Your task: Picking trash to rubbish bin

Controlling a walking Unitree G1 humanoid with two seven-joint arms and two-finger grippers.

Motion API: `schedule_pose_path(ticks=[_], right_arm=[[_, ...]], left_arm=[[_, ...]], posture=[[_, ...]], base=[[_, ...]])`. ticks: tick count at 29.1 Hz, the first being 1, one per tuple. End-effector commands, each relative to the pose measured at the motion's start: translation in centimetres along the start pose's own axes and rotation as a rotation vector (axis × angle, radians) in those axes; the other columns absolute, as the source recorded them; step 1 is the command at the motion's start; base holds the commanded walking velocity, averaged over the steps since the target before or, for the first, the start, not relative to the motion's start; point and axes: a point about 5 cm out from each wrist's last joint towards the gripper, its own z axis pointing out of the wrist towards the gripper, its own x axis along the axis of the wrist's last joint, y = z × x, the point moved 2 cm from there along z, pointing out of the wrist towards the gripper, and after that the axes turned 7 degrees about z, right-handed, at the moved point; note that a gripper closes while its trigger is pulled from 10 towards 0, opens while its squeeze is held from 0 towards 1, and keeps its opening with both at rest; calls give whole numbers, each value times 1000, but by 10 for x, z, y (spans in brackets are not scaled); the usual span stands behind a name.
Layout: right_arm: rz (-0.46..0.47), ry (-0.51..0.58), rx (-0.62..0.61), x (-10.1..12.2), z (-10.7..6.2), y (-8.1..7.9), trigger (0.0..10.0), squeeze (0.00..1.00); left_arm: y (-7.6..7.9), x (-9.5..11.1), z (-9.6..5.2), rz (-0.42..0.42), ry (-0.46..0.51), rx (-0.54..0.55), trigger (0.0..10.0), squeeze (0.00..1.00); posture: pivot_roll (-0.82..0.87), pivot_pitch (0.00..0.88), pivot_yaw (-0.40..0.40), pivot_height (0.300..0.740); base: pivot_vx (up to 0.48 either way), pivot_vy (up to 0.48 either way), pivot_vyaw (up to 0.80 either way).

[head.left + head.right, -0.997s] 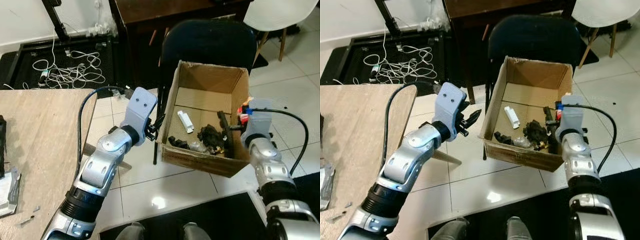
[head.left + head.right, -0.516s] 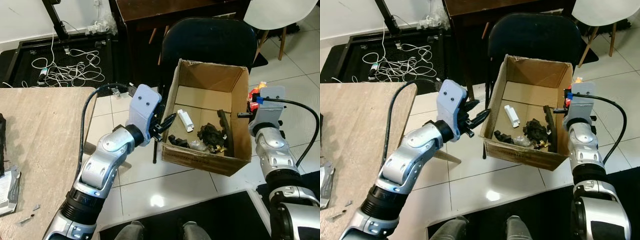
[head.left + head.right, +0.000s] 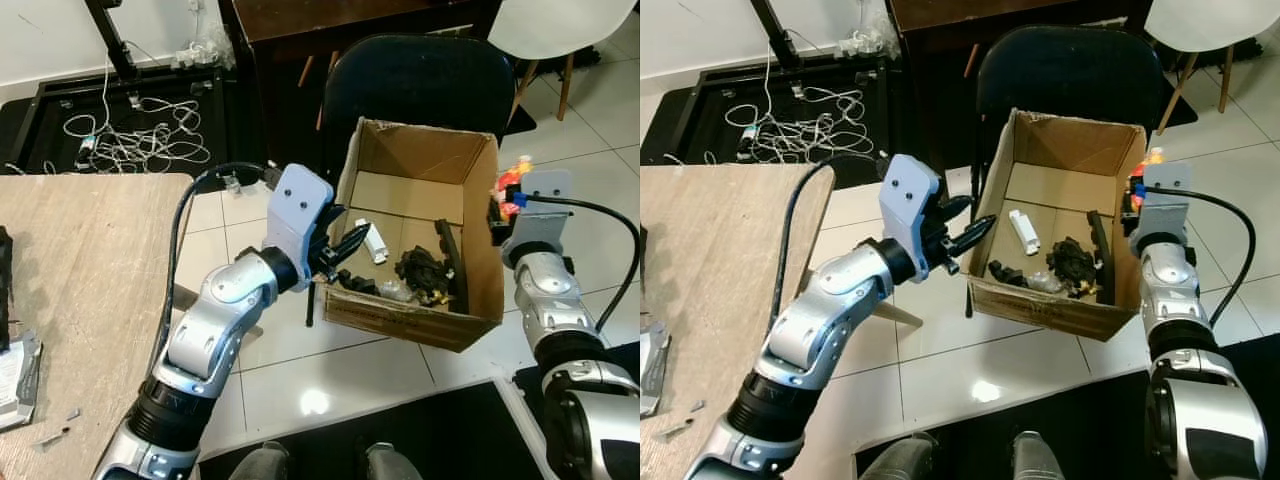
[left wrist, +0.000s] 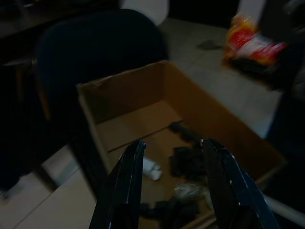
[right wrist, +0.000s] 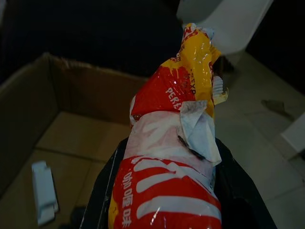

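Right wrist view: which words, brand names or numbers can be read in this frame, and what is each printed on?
"PERFE", cut off by a fold, white letters on the red and yellow wrapper held in the right pincer.
White characters lower on that wrapper: too distorted to read.
White piece in the cardboard box: no legible text.

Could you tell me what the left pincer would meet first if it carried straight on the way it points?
Probably the trash inside the cardboard box: the open left pincer points over its near wall, though depth is unclear.

Silver jointed arms, pale blue-grey wrist housings (two dark screws on left), looping black cables, black-fingered left pincer (image 3: pixel 345 250).
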Motion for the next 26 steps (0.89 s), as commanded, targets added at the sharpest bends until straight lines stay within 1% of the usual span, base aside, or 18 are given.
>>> schedule_pose_path(ticks=[1,3,4,5,6,7,12,14,15,16,18,20,21,24,25,26], right_arm=[[-17,-20,23,-8,-3,-6,10000,0],[-33,-56,18,-16,-5,-6,10000,0],[-33,-56,18,-16,-5,-6,10000,0],[-29,-70,11,-19,-6,-4,10000,0],[-5,-79,27,-21,-7,-4,10000,0],[-11,-85,32,-23,-8,-3,10000,1000],[-30,-90,17,-23,-7,-1,10000,1000],[-28,-78,11,-20,-5,-2,10000,1000],[-33,-51,21,-15,-3,-6,10000,0],[-27,-23,37,-9,-1,-11,10000,0],[-27,-23,37,-9,-1,-11,10000,0],[-6,16,58,-2,1,-19,10000,0],[-6,16,58,-2,1,-19,10000,0],[99,54,73,5,2,-27,10000,0],[99,54,73,5,2,-27,10000,0],[152,45,79,6,3,-31,10000,0]], left_arm=[[-5,-8,-1,-8,-38,39,10000,0],[-9,-9,0,-6,-49,77,10000,0],[-9,-9,0,-6,-49,77,10000,0],[-10,-10,0,0,-54,85,10000,0],[-11,-11,1,9,-63,94,10000,0],[-14,-13,1,17,-77,111,10000,0],[-20,-14,-2,26,-88,146,10000,0],[-23,-14,-3,29,-95,162,10000,0],[-25,-16,-5,33,-105,174,10000,0],[-26,-18,-6,35,-113,181,10000,0],[-26,-18,-6,35,-113,181,10000,0],[-25,-20,-6,38,-119,183,10000,0],[-25,-20,-6,38,-119,183,10000,0],[-24,-19,-7,32,-114,195,10000,0],[-24,-19,-7,32,-114,195,10000,0],[-27,-20,-9,32,-116,224,10000,0]], posture=[[33,242,88,740],[43,220,81,740],[43,220,81,740],[43,220,81,740],[48,216,76,740],[52,217,69,740],[61,215,64,740],[68,211,61,740],[64,206,63,740],[61,202,65,740],[61,202,65,740],[57,194,69,740],[57,194,69,740],[51,175,71,740],[51,175,71,740],[46,162,68,740]], base=[[0,0,0],[0,0,0],[0,0,0],[0,0,0],[0,0,0],[0,0,0],[0,0,0],[0,0,0],[0,0,0],[0,0,0],[0,0,0],[0,0,0],[0,0,0],[0,0,0],[0,0,0],[0,0,0]])
